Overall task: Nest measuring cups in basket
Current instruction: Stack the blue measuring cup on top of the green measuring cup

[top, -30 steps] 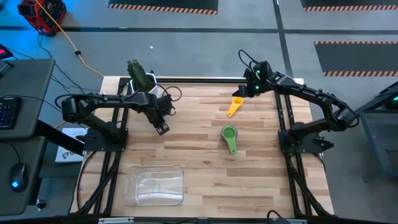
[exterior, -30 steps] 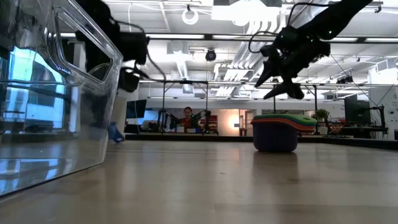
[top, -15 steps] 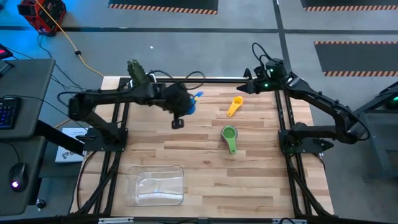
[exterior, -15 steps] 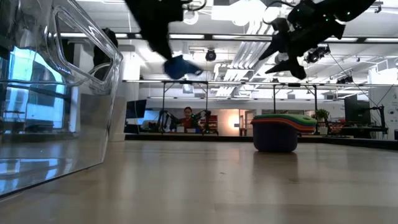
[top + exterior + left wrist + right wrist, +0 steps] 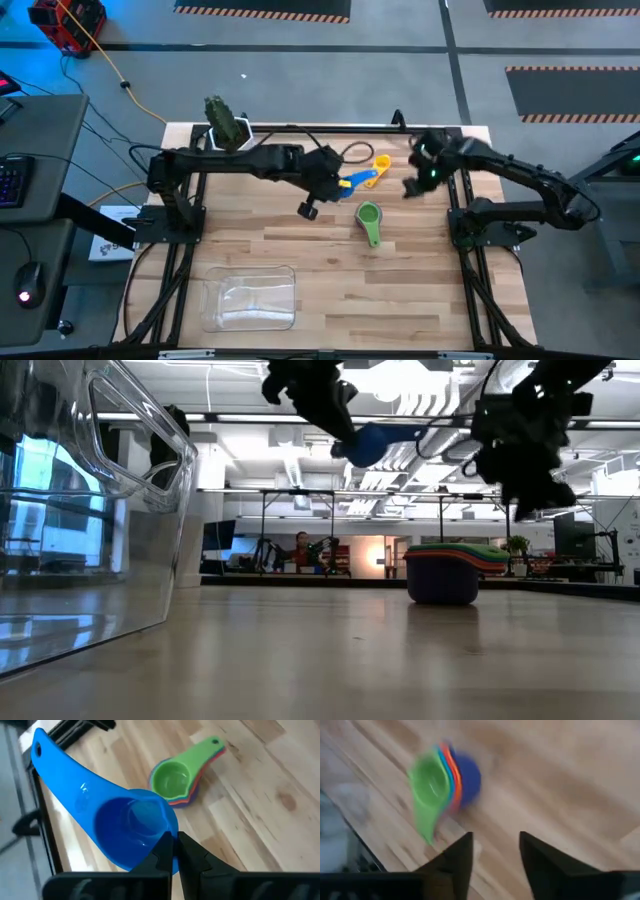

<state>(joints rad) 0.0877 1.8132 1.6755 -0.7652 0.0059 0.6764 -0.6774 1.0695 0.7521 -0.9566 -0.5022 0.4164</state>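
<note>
My left gripper (image 5: 174,845) is shut on a blue measuring cup (image 5: 125,825), which hangs high over the table (image 5: 372,442) beside a yellow cup (image 5: 378,168) lying near the far edge. A stack of nested cups, green on top (image 5: 369,218), sits on its base mid-table, below and nearer than the blue cup (image 5: 175,782). My right gripper (image 5: 495,852) hovers open to the right of the stack (image 5: 440,780), nothing between its fingers. The clear basket (image 5: 250,298) rests at the near left. My left gripper pinches the blue cup by its bowl rim (image 5: 171,836), on the side opposite the handle, one finger over the bowl's inside and one outside. The fingers slant down from the table's left. The cup is lifted clear, its handle (image 5: 55,770) pointing away from the gripper.
A white pot with a cactus (image 5: 225,120) stands at the far left corner. The basket's wall (image 5: 110,510) fills the left of the low view. Bare wood lies between basket and stack.
My left gripper has risen and swung from the far left toward the table's right, rolling as it went. It took the blue cup off the table and carried it over to the yellow cup. My right gripper has drawn back from the yellow cup toward the near right.
</note>
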